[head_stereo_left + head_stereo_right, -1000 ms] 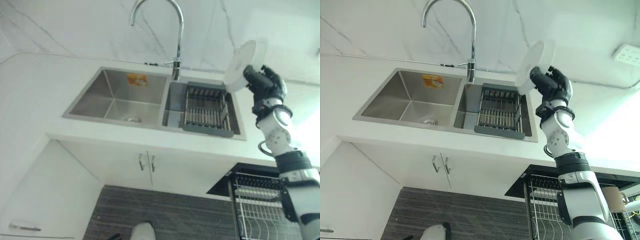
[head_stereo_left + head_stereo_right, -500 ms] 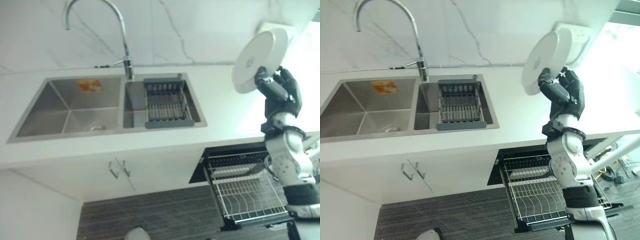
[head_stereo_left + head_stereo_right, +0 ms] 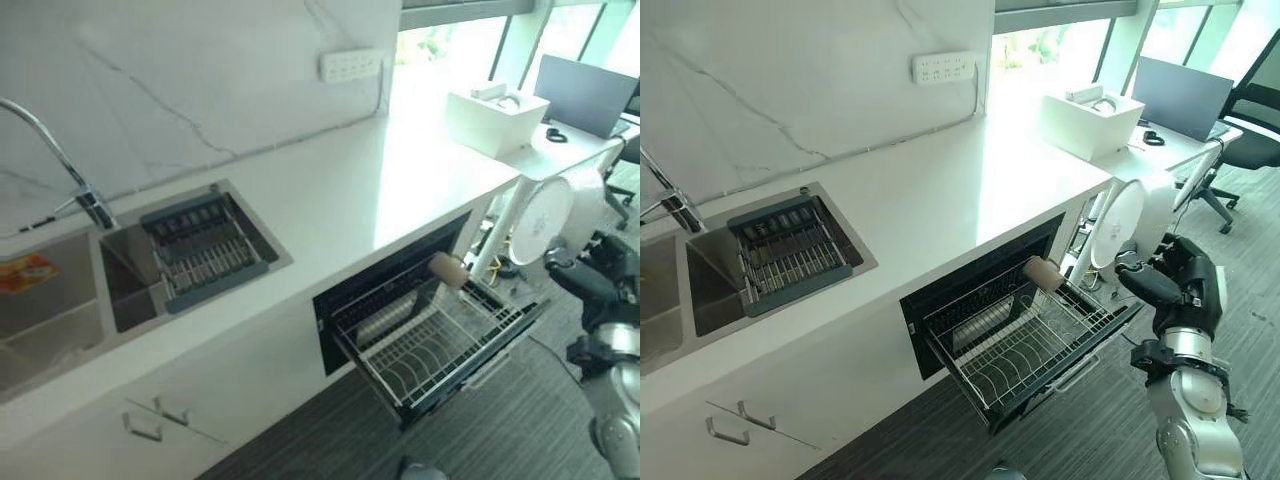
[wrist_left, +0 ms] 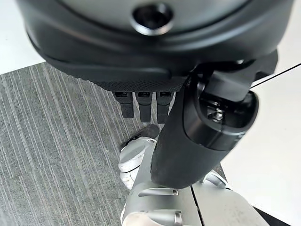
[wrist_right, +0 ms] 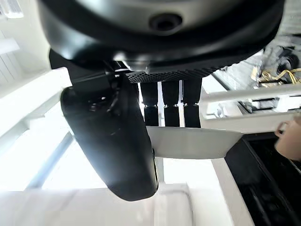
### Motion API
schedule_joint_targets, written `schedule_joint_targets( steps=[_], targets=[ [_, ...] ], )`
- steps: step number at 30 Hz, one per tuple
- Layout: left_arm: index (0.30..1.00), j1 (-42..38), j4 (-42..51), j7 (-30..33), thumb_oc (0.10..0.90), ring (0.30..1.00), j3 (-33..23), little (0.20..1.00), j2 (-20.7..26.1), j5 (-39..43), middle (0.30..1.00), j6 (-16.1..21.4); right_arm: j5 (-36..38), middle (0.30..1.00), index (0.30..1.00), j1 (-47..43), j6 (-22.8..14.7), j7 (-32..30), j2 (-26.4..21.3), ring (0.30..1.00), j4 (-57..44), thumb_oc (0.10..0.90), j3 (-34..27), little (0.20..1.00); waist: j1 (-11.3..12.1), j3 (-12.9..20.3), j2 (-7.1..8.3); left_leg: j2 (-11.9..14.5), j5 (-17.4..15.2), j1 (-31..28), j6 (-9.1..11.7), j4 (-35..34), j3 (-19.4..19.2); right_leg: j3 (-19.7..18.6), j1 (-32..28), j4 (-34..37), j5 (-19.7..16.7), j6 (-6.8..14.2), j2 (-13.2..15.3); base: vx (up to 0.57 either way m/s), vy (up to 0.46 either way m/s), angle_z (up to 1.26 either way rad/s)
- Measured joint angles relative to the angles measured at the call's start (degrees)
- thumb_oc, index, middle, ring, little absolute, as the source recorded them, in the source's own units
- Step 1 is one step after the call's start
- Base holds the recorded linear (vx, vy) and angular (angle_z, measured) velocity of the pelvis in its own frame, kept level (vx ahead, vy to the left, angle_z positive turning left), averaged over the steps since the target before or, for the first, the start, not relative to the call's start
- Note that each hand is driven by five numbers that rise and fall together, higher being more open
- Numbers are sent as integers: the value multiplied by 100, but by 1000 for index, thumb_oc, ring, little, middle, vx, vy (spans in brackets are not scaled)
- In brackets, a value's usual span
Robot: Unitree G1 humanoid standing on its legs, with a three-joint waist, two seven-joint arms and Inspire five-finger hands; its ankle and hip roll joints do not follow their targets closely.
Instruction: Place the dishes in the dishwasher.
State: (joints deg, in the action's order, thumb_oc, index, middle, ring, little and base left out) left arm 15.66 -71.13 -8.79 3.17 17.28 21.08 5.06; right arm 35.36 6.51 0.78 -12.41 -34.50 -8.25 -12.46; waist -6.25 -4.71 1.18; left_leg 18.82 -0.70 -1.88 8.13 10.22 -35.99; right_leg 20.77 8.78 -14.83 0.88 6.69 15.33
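My right hand (image 3: 1177, 281) is shut on a white plate (image 3: 1129, 221), held upright on edge with the thumb on one face and the fingers (image 5: 171, 107) on the other. The plate (image 3: 549, 215) hangs to the right of the open dishwasher, above the floor and level with the counter's edge. The wire dishwasher rack (image 3: 432, 342) is pulled out below the counter, and a tan cylindrical object (image 3: 447, 268) rests at its back right corner. My left hand (image 4: 142, 101) hangs over the grey floor with its fingers straight and nothing in it.
A steel sink with a grey drain basket (image 3: 200, 250) and a tap (image 3: 70, 170) lies at the counter's left. A white box (image 3: 497, 118) stands at the counter's far right end. Beyond it are a desk with a laptop (image 3: 585, 95) and an office chair (image 3: 1258, 135).
The camera has swung right, from the sink to the open dishwasher. My right hand has carried the plate down from over the counter to beside the pulled-out rack.
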Motion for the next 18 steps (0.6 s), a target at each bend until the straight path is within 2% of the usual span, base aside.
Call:
schedule_joint_targets(
  steps=[3,7,10,18],
  targets=[
    [900,40,43,0,800,900,-2,900,50,5,900,5,-402,300,300,-126,128,181,-23,300,335,400,329,300,63,57,81,-8,14,-5,-2,-29,0,5,-2,9,-16,13,-7,0,0,0],
    [900,13,161,0,800,900,-23,900,170,-4,900,11,-1048,300,300,-259,415,403,-21,300,1307,400,787,300,354,96,168,-28,44,-1,-29,-48,2,29,-42,76,-48,10,-10,8,2,1],
    [900,-1,191,0,800,900,-68,900,166,-76,900,-4,-1407,300,300,-356,464,465,-21,300,1583,400,1005,300,381,96,168,-30,45,-2,-7,-46,19,55,-93,103,-92,-38,-12,26,4,4],
    [900,-97,238,-4,800,900,-114,900,145,-212,900,-93,-2188,300,300,-535,576,264,-21,300,2218,400,1128,300,521,76,145,-64,21,81,-34,-46,168,232,-189,218,-73,47,27,13,11,10]
  ],
)
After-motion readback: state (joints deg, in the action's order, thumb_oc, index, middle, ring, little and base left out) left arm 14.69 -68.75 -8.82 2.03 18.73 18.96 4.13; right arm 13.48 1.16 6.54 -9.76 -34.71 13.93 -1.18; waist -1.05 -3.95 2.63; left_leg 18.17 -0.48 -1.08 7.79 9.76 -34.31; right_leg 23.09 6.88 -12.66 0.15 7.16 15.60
